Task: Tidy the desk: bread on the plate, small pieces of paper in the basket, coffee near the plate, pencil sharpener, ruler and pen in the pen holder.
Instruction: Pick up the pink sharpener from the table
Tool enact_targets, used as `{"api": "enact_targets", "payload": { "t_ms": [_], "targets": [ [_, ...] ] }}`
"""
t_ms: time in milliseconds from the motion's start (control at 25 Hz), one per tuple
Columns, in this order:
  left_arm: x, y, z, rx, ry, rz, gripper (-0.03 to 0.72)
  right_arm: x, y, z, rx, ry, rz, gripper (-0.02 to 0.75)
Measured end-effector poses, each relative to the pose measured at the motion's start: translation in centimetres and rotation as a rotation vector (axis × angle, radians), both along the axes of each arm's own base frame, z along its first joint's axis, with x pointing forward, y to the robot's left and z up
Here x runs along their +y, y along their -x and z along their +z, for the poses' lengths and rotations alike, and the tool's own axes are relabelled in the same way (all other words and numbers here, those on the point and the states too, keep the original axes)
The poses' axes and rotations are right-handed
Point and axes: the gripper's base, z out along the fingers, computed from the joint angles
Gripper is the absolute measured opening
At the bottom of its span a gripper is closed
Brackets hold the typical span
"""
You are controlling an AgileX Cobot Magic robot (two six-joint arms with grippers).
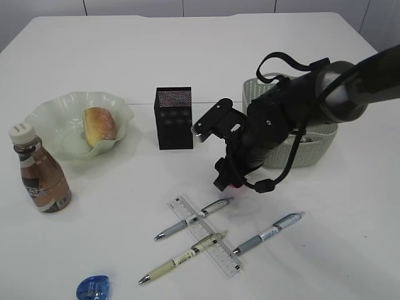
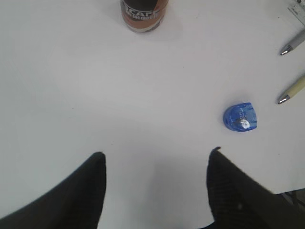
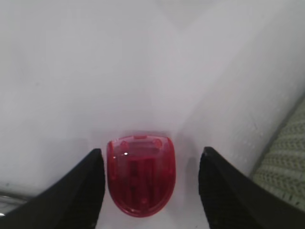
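Observation:
My right gripper (image 3: 151, 151) is open, low over the desk (image 1: 125, 50), with a red pencil sharpener (image 3: 141, 174) lying flat between its fingers, nearer the left one. In the exterior view it (image 1: 230, 181) hangs above the pens. My left gripper (image 2: 158, 153) is open and empty over bare desk; a blue pencil sharpener (image 2: 241, 118) lies to its right. The bread (image 1: 99, 125) rests on the plate (image 1: 56, 115), and the coffee (image 1: 40, 178) stands beside it. Three pens (image 1: 194, 219) lie around the ruler (image 1: 206, 236). The pen holder (image 1: 174, 117) stands upright. The small pieces of paper are hidden.
The basket (image 1: 312, 147) stands behind my right arm, which covers much of it; its wall (image 3: 286, 167) is close on the right of that gripper. The blue sharpener (image 1: 94, 288) lies at the desk's near edge.

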Motion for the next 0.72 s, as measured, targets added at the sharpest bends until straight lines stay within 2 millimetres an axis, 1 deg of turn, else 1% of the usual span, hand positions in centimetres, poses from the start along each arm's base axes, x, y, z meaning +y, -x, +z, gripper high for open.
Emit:
{"api": "enact_targets", "payload": {
  "t_ms": [720],
  "targets": [
    [0.02, 0.02, -0.01, 0.003, -0.003, 0.0, 0.486, 0.12, -0.22, -0.19, -0.023, -0.003, 0.016, 0.459]
  ]
}}
